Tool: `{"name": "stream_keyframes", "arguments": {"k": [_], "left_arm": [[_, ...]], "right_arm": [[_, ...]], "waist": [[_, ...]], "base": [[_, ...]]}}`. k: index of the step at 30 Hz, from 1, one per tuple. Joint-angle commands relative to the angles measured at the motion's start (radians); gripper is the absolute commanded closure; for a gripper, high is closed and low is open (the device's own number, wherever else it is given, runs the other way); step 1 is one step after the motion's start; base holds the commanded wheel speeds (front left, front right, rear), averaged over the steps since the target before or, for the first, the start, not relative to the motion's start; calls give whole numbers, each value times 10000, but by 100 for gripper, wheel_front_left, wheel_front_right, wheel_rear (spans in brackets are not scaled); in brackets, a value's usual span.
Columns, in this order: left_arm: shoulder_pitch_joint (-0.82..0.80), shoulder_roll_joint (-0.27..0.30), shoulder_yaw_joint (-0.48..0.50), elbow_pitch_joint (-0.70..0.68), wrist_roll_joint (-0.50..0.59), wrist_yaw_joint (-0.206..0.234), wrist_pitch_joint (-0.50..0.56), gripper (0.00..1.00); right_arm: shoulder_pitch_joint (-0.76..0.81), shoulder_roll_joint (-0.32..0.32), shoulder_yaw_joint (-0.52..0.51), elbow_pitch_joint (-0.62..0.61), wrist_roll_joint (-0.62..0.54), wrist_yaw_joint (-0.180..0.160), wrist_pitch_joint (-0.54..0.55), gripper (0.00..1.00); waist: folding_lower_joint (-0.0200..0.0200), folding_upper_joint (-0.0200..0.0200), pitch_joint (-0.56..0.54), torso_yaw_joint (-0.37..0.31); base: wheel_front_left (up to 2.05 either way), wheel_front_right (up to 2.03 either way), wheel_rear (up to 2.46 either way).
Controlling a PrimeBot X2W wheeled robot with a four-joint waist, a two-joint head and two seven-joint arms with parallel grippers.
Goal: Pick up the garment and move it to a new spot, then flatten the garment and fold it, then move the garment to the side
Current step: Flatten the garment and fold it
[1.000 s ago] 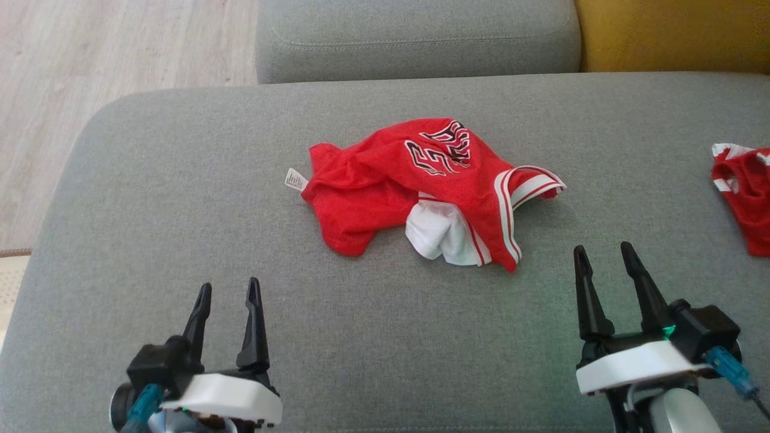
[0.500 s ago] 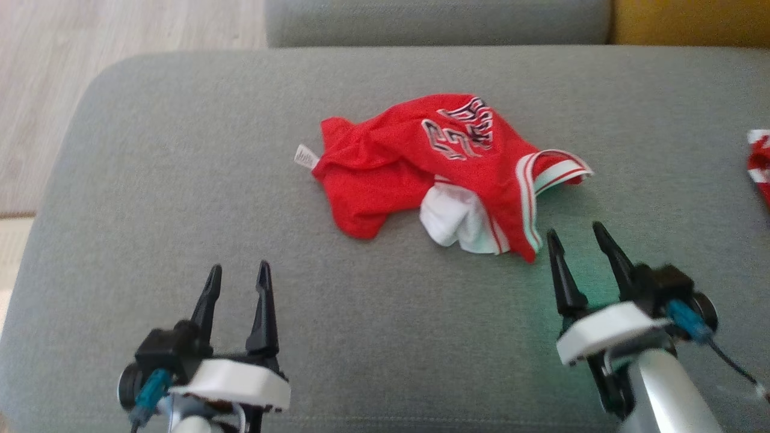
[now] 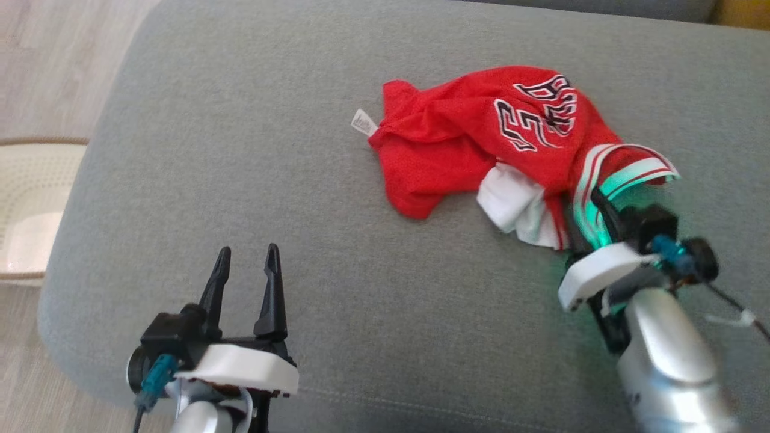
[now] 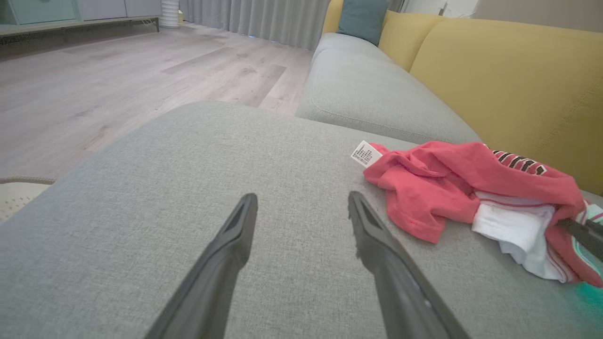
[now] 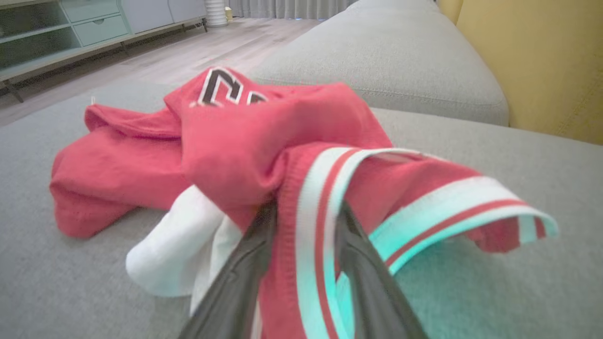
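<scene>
The garment [image 3: 469, 132] lies crumpled at the far right of the sofa [image 3: 240, 150]. The right gripper [image 5: 304, 209] is at its near-right corner, with the striped trim between the fingers; whether they clamp it cannot be told. The left gripper [image 3: 248, 249] stands open at near left, well apart from the garment.

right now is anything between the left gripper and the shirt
Nothing visible. Only bare grey cushion lies between the open left gripper and the red shirt. The right gripper is at the shirt's other end, its fingers either side of the striped edge.
</scene>
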Motion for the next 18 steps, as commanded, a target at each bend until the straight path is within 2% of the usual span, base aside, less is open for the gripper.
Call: {"name": "stream_keyframes", "arguments": {"k": [1,8,14,16,18], "left_arm": [[-387,-32,227,-295,124,-19,-124,0],[-448,-70,31,-286,94,-46,-124,0],[-576,-78,-206,-253,-6,-58,-124,0],[-614,-78,-260,-239,-20,-52,-124,0],[-677,-79,-334,-216,-34,-30,-124,0]], "right_arm": [[-565,-230,23,-221,-98,-9,-203,100],[-1849,-1391,-590,-387,-543,-9,189,100],[-3039,-2560,-374,662,-578,-9,952,100],[-3227,-2717,-334,929,-541,-9,1004,100],[-3604,-2934,-268,1438,-471,-9,1020,83]], "waist": [[-1,0,100,194],[-1,0,310,666],[-1,0,648,1079],[-1,0,708,1144],[-1,0,805,1213]], "base": [[0,0,0],[0,0,0],[0,0,0],[0,0,0],[0,0,0]]}}
